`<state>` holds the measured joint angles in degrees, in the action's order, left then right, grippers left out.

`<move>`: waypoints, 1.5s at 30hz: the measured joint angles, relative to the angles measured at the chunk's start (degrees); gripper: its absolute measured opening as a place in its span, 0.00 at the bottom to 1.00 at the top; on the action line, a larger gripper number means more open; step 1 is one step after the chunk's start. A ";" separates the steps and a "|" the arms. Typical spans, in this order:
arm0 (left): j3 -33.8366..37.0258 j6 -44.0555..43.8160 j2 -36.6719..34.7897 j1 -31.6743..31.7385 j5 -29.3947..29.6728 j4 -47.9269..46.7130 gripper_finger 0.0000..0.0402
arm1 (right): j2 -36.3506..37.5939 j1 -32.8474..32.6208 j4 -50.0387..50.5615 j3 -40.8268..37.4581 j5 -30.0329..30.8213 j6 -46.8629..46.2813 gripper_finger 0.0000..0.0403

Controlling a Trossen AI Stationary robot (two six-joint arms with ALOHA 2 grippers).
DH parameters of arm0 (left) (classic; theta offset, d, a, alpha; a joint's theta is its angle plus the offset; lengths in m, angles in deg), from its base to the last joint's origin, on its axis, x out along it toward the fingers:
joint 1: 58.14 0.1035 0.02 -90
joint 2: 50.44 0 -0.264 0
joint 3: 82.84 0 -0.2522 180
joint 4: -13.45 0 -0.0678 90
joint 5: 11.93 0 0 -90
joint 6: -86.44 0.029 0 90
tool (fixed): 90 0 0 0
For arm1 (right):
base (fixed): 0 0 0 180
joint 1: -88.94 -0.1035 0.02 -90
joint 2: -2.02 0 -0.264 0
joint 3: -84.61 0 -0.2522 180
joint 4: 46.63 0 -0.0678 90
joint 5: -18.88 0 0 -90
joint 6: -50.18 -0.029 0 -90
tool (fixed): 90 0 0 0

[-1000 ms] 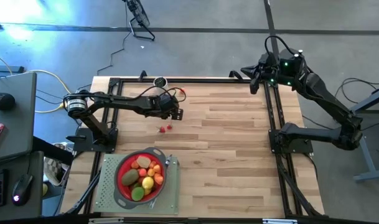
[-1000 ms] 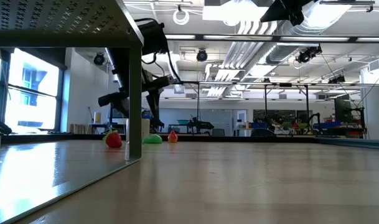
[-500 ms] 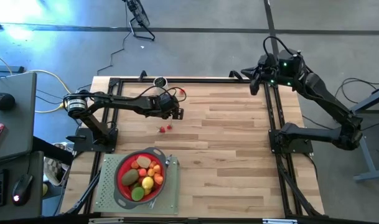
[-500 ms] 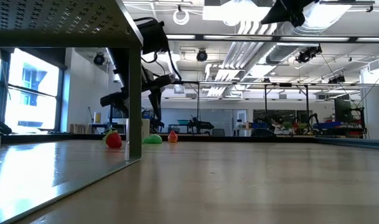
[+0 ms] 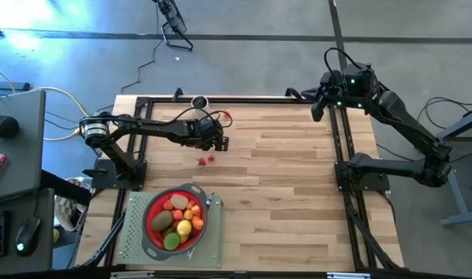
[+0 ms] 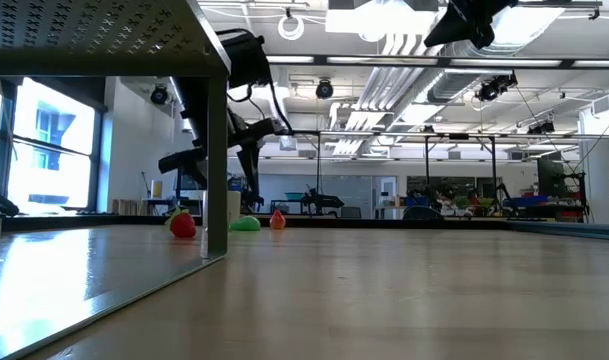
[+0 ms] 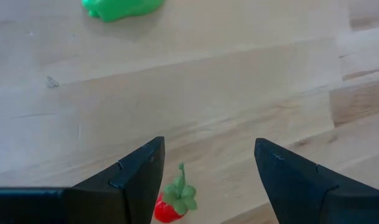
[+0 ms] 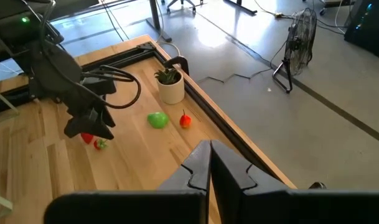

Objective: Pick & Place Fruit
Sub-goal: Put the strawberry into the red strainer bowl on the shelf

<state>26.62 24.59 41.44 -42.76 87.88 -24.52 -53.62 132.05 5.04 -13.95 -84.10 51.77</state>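
Across the high view, a wooden table (image 5: 282, 178) fills the middle, with dark rails along its edges. At its 7 o'clock corner a grey perforated mat (image 5: 135, 232) carries a red strainer (image 5: 173, 221) with a grey rim, and most of the fruit (image 5: 177, 218) lies heaped inside it: green, brown, orange and yellow pieces touching one another. The left arm reaches from the 9 o'clock side toward the table's 11 o'clock area, where the left gripper (image 5: 218, 142) hangs above the wood with its fingers (image 7: 136, 177) spread and nothing between them. The right arm stands at the 3 o'clock side, bent back toward 1 o'clock; the right gripper (image 8: 209, 163) is pressed together, empty, over the far rail. Near the far edge at 11 o'clock a small white pot (image 8: 172, 90) with a green plant sits on the wood just inside the rail. Just inside it lie a green fruit (image 8: 157, 119) and, beside it, a small red-orange fruit (image 8: 185, 121), close but apart. At 6 o'clock of the left gripper, two small red fruits (image 5: 205, 160) lie side by side on the bare wood; the left wrist view shows one of them, a strawberry (image 7: 172, 205) with a green leafy top, just beneath the spread fingers, untouched.
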 joint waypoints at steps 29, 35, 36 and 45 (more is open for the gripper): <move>-0.04 -1.84 6.86 -1.90 -5.00 0.30 0.55 | -0.09 0.00 -0.57 0.00 -0.01 0.17 0.01; -0.04 -3.18 6.86 -1.90 -7.02 -0.39 0.45 | -0.09 0.00 -0.61 0.00 0.00 0.20 0.01; -0.04 -3.19 6.86 -1.90 -7.37 -0.43 0.44 | -0.09 0.00 -0.61 0.00 0.00 0.20 0.01; -0.04 -3.30 6.86 -1.90 -7.37 -0.41 0.32 | -0.09 0.01 -0.61 0.00 0.01 0.22 0.01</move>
<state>26.58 21.29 48.30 -44.67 80.50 -24.93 -53.71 132.06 4.43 -13.95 -84.09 51.99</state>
